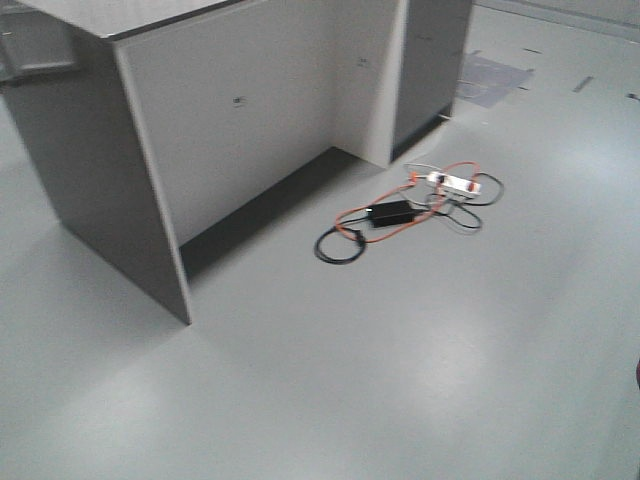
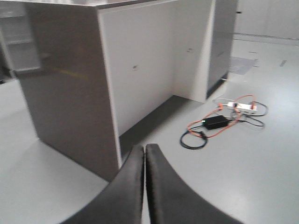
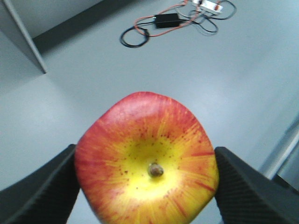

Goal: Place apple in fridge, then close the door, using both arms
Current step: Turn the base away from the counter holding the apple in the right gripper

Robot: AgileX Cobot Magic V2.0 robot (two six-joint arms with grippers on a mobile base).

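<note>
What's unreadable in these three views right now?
Front view: apple out of frame; counter top cropped by upper edge.
Left wrist: pale shelving at left edge, blurred, cropped; fridge or not, unclear.
Right wrist: apple's lower part cut by bottom edge.

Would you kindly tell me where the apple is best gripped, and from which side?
Best across its widest girth, one pad on each rounded flank, coming in from the stem end. The right gripper holds the apple this way: the stem dimple faces the wrist camera and its fingers press opposite sides, which should stop it rolling.
</note>
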